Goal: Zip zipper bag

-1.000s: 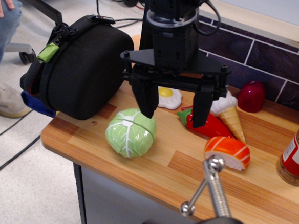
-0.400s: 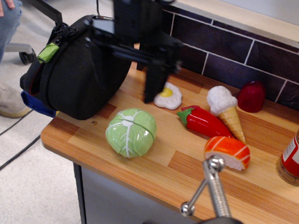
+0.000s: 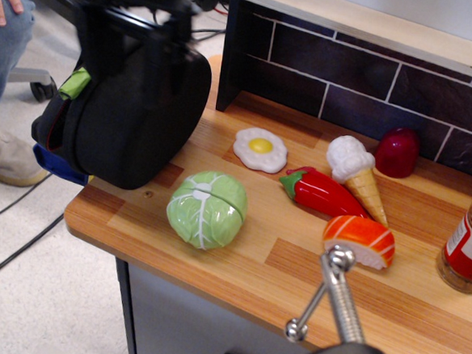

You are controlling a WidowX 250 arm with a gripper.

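Swinging left since a moment ago, leaving the spot over the fried egg toy and now hanging over the top of the zipper bag at the upper left. Showing only as a dark, blurred block up there, the gripper, with two black fingers reaching down against the black fabric; impossible to tell whether spread apart or pinched together, dark on dark. Uncovering the whole egg, the red chili pepper and the ice cream cone, all partly screened by the arm earlier.

Sitting unmoved at the left end of the wooden counter, the bag, standing on edge and bulging out past the counter's corner. Poking out on its upper left side, the green pull tab; peeking below, a sliver of red lining and the blue patch.

Lying just in front of the bag, the green cabbage toy. Further right, the salmon sushi piece, the dark red apple by the tiled backsplash, and a spice jar cut by the right edge. Crowding the near foreground, a metal clamp handle. Showing at far left, a seated person's jeans and shoe.
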